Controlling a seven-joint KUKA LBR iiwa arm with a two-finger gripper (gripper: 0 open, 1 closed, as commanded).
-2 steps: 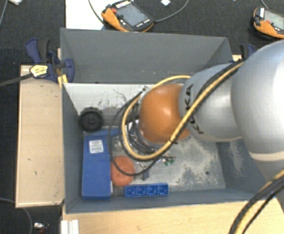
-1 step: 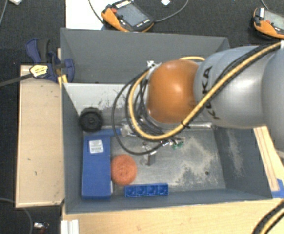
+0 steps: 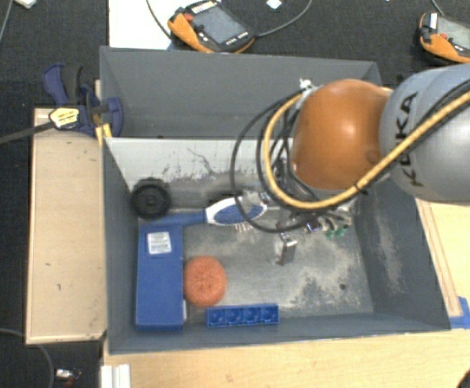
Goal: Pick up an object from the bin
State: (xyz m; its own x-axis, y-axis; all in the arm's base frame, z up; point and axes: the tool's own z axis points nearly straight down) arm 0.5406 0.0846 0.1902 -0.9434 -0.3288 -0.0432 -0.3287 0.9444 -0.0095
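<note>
Pincer and candidate objects. My pincer [image 3: 284, 251] hung low over a bare, scuffed patch of floor in the grey bin [image 3: 332, 285], somewhat right of the bin's middle and beneath my orange wrist cover [image 3: 336, 136] with its looped cables. Whether it stood open or closed I could not tell, and I could make out nothing held in it. Nearest lay the blue-and-white handled tool [image 3: 228, 212], just up and to the left of the pincer. Its long axis ran across the view, with the pale head towards me and the blue handle pointing away to the left. I judged it the likeliest thing to take, and the move turned on that axis: a short shift up-left was needed, with the closing line set across the handle, not along it. Farther left and lower sat the orange-red round ball [image 3: 205, 280], apart from the tool and touching or nearly touching the blue box [image 3: 159, 285]. The flat blue studded strip [image 3: 243, 316] lay along the near wall, below the ball. The box stood lengthwise against the left wall, its white label uppermost. Farthest from me, the black round object [image 3: 150, 199] rested in the back-left corner, just above the box.
</note>
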